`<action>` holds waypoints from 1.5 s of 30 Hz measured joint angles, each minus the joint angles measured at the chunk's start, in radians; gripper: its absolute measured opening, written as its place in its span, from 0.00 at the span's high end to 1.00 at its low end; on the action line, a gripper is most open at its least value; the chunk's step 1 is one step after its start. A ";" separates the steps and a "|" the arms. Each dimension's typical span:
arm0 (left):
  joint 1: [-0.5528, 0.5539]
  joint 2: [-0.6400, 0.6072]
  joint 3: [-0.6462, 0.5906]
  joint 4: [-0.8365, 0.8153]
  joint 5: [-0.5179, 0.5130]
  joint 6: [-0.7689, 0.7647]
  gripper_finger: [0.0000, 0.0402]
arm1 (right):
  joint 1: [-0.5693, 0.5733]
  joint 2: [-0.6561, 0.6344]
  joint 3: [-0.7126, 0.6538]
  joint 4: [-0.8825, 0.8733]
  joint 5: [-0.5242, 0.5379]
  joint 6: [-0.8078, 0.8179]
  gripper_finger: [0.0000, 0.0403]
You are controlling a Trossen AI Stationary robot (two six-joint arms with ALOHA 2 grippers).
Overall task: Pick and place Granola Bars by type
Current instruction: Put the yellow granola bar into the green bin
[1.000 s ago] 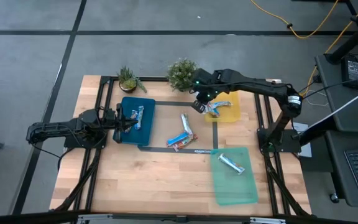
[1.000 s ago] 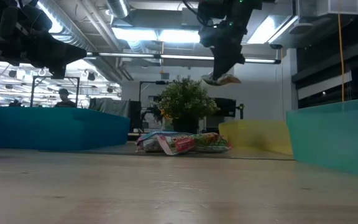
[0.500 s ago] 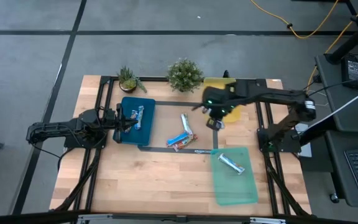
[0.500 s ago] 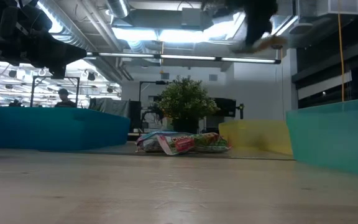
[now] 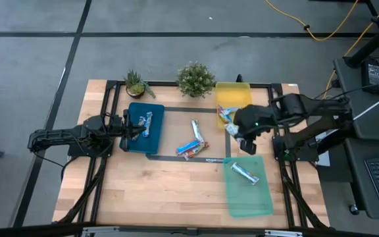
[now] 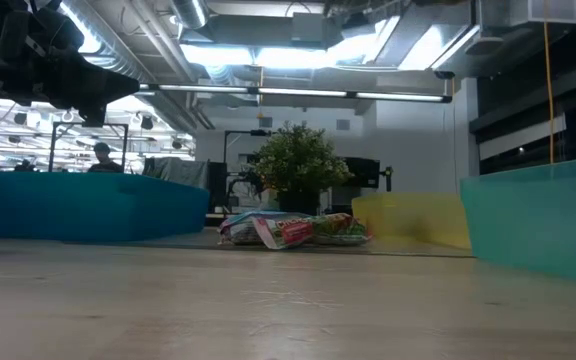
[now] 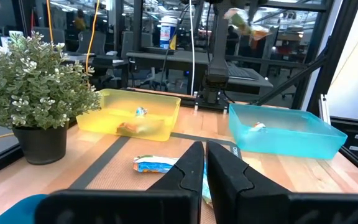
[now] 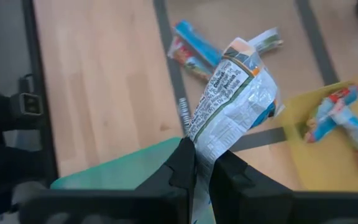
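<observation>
My right gripper (image 5: 237,131) hovers between the yellow tray (image 5: 233,94) and the green tray (image 5: 249,197), shut on a silvery-white granola bar (image 8: 232,99) with orange and blue print; the left wrist view shows this bar (image 7: 244,22) high in the air. My left gripper (image 5: 134,126) waits, shut, over the blue tray (image 5: 151,139). Other bars lie flat: two in the blue tray (image 5: 143,124), several in the middle of the table (image 5: 195,139), some in the yellow tray (image 5: 226,113), one in the green tray (image 5: 245,172). My right gripper pinches the silvery-white bar by one end (image 8: 202,134) between its two fingers (image 8: 184,163), coming from above and pointing down. The bar is lifted clear of the table and reaches out beyond the fingertips, its wrapper crumpled.
Two potted plants (image 5: 194,79) (image 5: 137,83) stand along the far edge. Black tape lines (image 5: 202,158) mark the middle of the table. In the low view the loose bars (image 6: 293,228) lie in front of a plant (image 6: 298,165). Bare wood fills the near left part (image 5: 156,191).
My right gripper has carried the bar from over the left edge of the yellow tray toward the table's near and right side, and has risen out of the low view. The yellow tray, which the arm covered before, now shows more fully.
</observation>
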 joint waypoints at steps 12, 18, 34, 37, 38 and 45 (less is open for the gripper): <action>0.000 0.000 0.000 0.000 0.000 0.000 0.97 | 0.264 0.013 0.000 -0.005 0.033 0.303 0.90; 0.000 0.000 0.000 0.000 0.000 0.000 0.98 | 0.335 0.023 0.000 -0.005 0.055 0.452 0.90; 0.000 0.000 0.000 0.000 0.000 0.000 0.98 | 0.490 0.078 -0.304 0.250 -0.029 0.810 0.90; 0.000 0.000 0.000 0.000 0.000 0.000 0.98 | 0.490 0.078 -0.354 0.320 -0.036 0.839 0.90; 0.000 0.000 0.000 0.000 0.000 0.000 0.98 | 0.490 0.078 -0.369 0.330 -0.036 0.847 0.90; 0.000 0.000 0.000 0.000 0.000 0.000 0.97 | 0.490 0.077 -0.519 0.431 -0.036 0.872 0.90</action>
